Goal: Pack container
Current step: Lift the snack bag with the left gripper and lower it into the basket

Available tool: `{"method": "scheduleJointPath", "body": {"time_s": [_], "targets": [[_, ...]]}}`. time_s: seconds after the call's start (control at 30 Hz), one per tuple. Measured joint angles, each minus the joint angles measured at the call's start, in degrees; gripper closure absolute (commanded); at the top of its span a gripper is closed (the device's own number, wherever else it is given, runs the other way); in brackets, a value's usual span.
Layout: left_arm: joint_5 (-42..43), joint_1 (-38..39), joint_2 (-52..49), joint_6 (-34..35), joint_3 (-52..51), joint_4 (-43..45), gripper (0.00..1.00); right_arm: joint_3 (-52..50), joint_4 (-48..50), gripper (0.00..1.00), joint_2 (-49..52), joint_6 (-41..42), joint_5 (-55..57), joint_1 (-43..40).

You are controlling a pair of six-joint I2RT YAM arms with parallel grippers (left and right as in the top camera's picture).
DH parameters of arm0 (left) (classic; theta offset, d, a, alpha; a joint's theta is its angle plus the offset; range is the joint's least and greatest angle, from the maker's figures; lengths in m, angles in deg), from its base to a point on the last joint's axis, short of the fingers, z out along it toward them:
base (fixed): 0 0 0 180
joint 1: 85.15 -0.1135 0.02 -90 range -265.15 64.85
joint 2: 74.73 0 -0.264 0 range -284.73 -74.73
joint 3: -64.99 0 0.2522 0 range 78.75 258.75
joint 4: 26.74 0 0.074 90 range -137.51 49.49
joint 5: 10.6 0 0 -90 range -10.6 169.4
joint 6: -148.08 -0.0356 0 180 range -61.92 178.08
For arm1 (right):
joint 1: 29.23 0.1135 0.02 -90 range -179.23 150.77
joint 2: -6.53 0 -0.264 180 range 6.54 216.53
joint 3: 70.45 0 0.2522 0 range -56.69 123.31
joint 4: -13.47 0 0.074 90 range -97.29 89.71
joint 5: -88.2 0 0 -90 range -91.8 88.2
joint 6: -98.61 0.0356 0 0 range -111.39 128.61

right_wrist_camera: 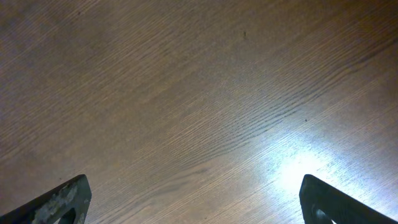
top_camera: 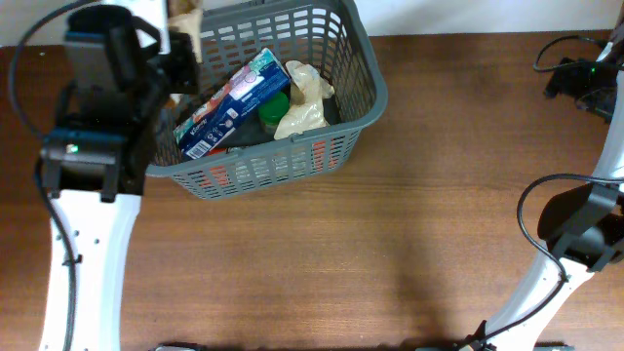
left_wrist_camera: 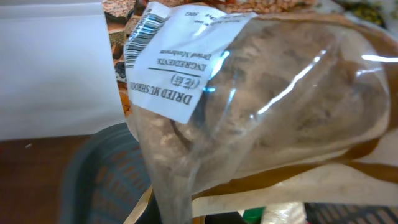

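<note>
The container [top_camera: 361, 73], a dark grey lattice basket, stands at the back left of the wooden table. Over its back left corner my left gripper [top_camera: 183, 60] is shut on a clear bag of dried mushrooms [left_wrist_camera: 261, 93] with a white label [left_wrist_camera: 177, 62]. The bag fills the left wrist view and hides the fingers; the basket's rim [left_wrist_camera: 93, 168] shows below it. In the overhead view only the bag's top [top_camera: 183, 18] shows. My right gripper [right_wrist_camera: 199, 202] stands wide open over bare wood, far from the basket, with nothing between its fingers.
Inside the basket lie a blue box [top_camera: 234, 102], a cream bag [top_camera: 304, 102] and something green [top_camera: 276, 105]. The right arm [top_camera: 585, 229] and its cables stand at the table's right edge. A white wall [left_wrist_camera: 50, 68] is behind the basket.
</note>
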Motion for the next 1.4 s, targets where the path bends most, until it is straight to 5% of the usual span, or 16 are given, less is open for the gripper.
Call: {"method": "scheduleJointPath", "body": {"time_s": [0.53,0.67,1.0,1.07,1.4], "targets": [[12.98,5.4,-17.79,-2.58,0.02,0.42,0.97,0.0,0.02,0.01,0.0,0.02,0.0,0.0],[14.64,5.4,-20.57,-3.15,0.02,-0.9,0.65,0.0,0.02,0.01,0.0,0.0,0.0,0.0],[15.45,5.4,-20.94,-3.58,0.02,-1.14,0.37,0.0,0.02,0.01,0.0,0.0,0.0,0.0],[15.45,5.4,-20.94,-3.61,0.02,-1.33,0.24,0.0,0.02,0.01,0.0,0.0,0.0,0.0],[7.1,4.85,-15.91,-3.74,5.73,-5.05,0.13,-0.02,0.02,0.01,0.0,0.02,0.0,0.0]]}}
